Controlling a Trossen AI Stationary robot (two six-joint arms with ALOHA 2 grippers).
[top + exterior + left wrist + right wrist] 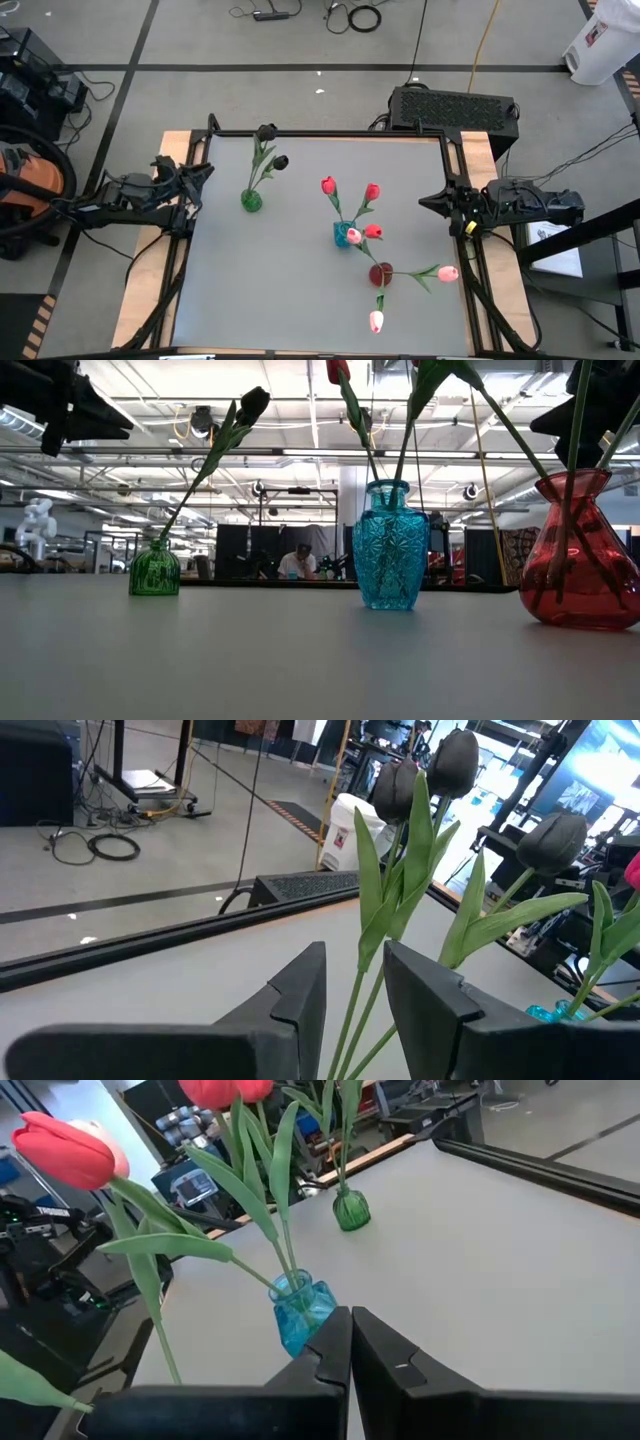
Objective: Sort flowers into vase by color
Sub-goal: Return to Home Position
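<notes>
Flowers (372, 231): all in vases (344, 237), mid-tabletop (290, 300), between both arms.
Left gripper (206, 171): parted, empty, at the left edge, nearest the green vase (251, 200).
Right gripper (426, 203): closed, empty, at the right edge.
Move: none, both grippers still.

Blue vase (390, 545): glossy glass, cut pattern.
Green vase (154, 572): glossy textured glass.
Red vase (582, 575): smooth glossy glass.
Bench (290, 300): smooth matt grey top, bare wood edges.
Tulip leaves (418, 840): matt, plastic-looking.
Left pincer (352, 960): matt dark plastic.
Right pincer (350, 1320): matt dark plastic.

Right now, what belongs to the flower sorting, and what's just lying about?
Job: green vase, blue vase, red vase, tulips, left end effector, right end effector, both at table sides.
Lying about: floor cables, white bin, black box.
</notes>
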